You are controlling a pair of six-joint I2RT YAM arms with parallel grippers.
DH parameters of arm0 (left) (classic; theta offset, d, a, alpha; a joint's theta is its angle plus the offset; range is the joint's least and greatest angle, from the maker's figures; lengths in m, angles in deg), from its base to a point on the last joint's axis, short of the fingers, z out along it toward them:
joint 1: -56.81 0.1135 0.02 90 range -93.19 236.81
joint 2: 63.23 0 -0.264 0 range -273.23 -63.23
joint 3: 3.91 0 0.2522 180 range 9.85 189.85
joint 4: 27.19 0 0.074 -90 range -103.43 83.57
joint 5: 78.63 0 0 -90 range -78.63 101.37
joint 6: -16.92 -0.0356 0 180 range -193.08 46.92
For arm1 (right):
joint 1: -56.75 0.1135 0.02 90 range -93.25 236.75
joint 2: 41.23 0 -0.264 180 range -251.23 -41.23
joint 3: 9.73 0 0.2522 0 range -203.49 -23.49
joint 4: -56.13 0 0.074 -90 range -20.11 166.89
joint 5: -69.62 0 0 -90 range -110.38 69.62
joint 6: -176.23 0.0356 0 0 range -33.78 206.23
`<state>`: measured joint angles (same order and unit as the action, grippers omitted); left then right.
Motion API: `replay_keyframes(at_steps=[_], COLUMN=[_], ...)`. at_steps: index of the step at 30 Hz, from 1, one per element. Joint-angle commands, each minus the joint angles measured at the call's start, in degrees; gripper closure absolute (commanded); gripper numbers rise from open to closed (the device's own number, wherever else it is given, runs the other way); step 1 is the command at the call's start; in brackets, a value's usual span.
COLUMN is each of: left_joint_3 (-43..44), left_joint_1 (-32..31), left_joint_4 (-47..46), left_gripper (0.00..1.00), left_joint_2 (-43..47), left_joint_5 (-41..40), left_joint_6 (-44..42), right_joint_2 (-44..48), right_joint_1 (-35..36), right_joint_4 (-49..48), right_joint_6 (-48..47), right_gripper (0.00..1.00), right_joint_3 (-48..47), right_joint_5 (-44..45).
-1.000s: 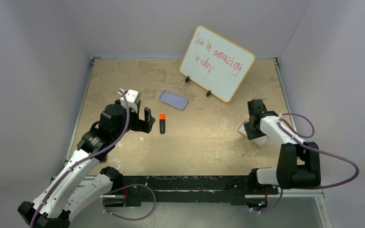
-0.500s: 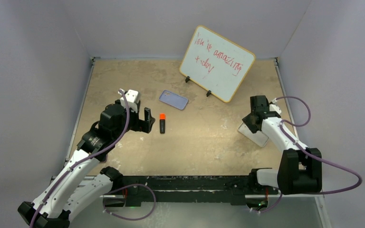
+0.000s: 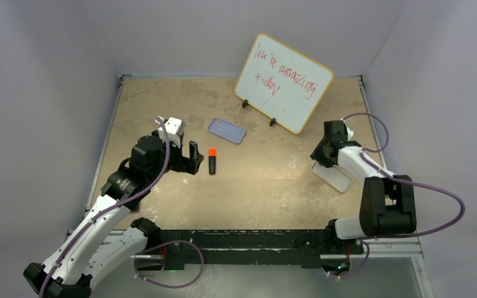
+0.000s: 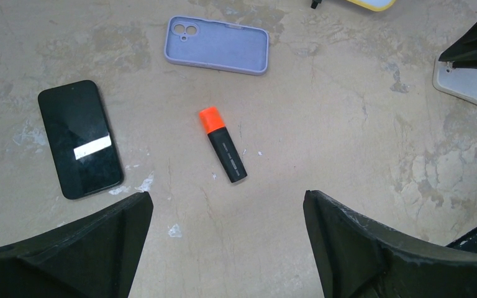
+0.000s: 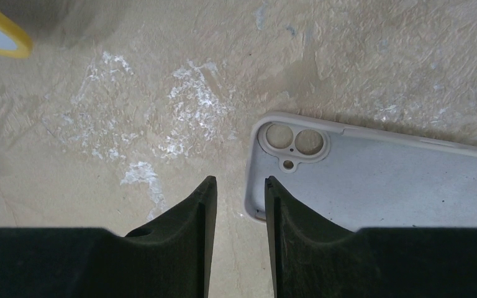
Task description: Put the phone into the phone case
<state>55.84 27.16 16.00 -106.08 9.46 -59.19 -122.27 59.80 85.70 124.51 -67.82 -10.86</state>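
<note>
The phone (image 4: 81,138), black screen up, lies flat on the table in the left wrist view, left of the marker; it is hidden in the top view. The lavender phone case (image 3: 227,130) lies hollow side up at mid-table and also shows in the left wrist view (image 4: 216,53). My left gripper (image 3: 189,158) is wide open and empty (image 4: 227,198), hovering short of the phone and case. My right gripper (image 3: 318,155) is narrowly open and empty (image 5: 237,180), at the camera-hole end of a second, pale grey case (image 5: 372,186).
A black marker with an orange cap (image 3: 212,160) lies between my left gripper and the lavender case. A whiteboard with red writing (image 3: 283,82) stands on feet at the back. The grey case (image 3: 332,177) lies at the right. Walls close in the table's sides.
My right gripper has moved back and left to the pale grey case's far end. The left arm has not moved.
</note>
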Motion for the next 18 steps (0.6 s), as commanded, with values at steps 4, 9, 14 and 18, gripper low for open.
replay_keyframes(at_steps=[4,9,14,18], left_joint_3=[-0.39,-0.37,-0.73,-0.14], left_joint_1=[0.05,0.03,0.03,0.03], left_joint_4=[-1.7,-1.32,-1.87,-1.25], left_gripper=[0.04,0.04,0.04,0.04], left_joint_2=[-0.1,0.57,0.98,-0.15], left_joint_5=[0.68,0.06,-0.34,-0.15], left_joint_6=[-0.88,-0.93,-0.77,-0.96], right_joint_2=[-1.66,-3.21,-4.96,-5.94], right_joint_1=[0.97,2.24,4.44,6.38], right_joint_4=[-0.39,0.67,1.33,2.62], right_joint_6=[-3.24,-2.31,-1.14,-0.03], right_gripper=[0.66,0.7,0.72,0.82], right_joint_3=[0.31,1.23,1.59,1.19], right_joint_5=[-3.09,-2.59,-0.67,-0.93])
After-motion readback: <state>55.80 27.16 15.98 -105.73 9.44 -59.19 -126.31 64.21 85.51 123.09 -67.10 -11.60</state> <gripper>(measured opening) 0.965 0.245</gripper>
